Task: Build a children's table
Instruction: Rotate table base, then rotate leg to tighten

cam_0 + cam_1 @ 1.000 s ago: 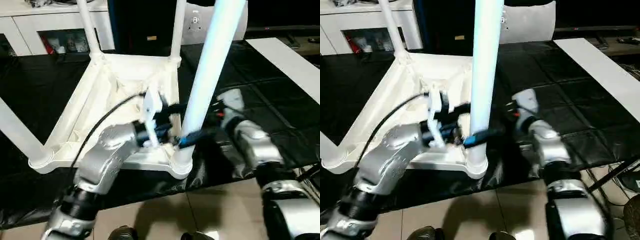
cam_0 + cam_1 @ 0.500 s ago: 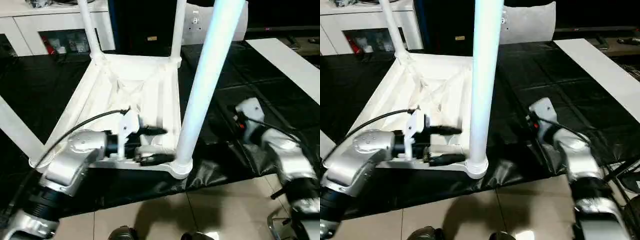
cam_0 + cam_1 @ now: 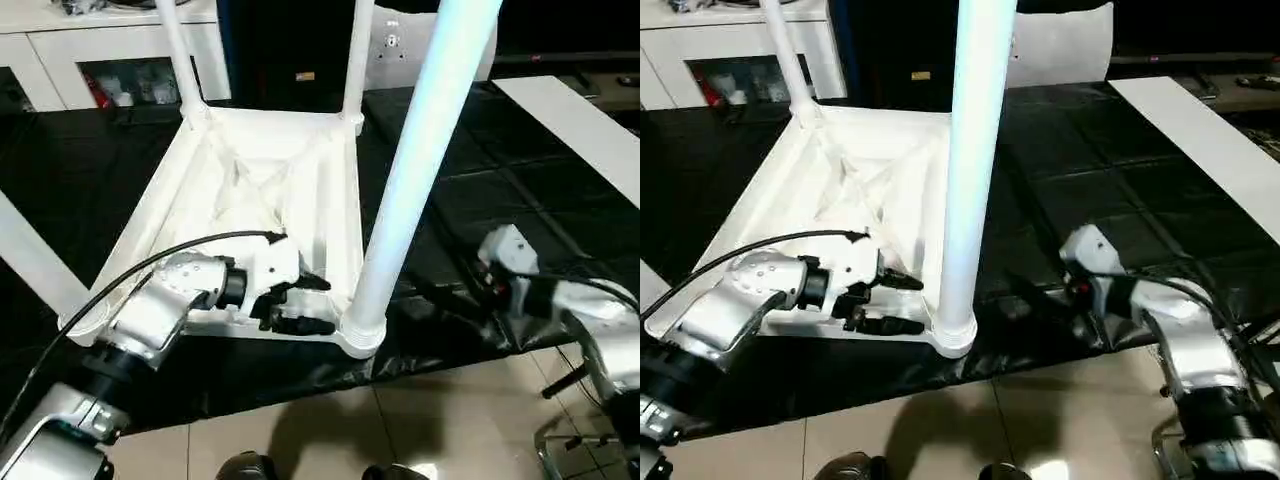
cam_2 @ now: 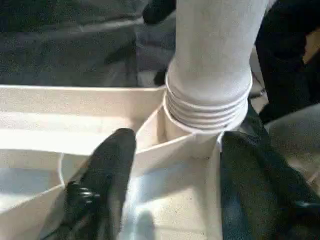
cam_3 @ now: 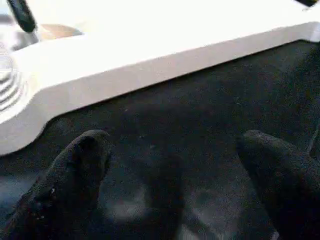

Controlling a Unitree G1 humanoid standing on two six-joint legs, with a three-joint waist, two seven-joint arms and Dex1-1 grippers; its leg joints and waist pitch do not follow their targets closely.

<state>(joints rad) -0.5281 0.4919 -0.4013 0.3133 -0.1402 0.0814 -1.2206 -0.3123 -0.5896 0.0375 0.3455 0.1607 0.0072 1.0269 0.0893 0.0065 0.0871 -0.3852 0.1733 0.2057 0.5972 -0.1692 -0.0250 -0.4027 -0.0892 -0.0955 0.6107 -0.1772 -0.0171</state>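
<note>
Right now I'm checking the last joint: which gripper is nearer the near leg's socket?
Left. The left gripper sits just beside the socket; the right gripper hangs farther off over the black sheet.

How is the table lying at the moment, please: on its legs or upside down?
Upside down. The table rests on the black mat with its ribbed underside facing up, and the nearest leg rises from its corner socket.

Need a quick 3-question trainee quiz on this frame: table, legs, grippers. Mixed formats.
1. True or false: the children's table lies underside up on the black sheet.
2. How many legs stand in its corner sockets?
3. Multiple choice: the left gripper is (A) clamped round the near leg, (B) beside that leg's socket, fingers apart, (C) on the floor.

Key: 1 true. 2 four. 3 B; the right gripper hangs open over the sheet, holding nothing.
</note>
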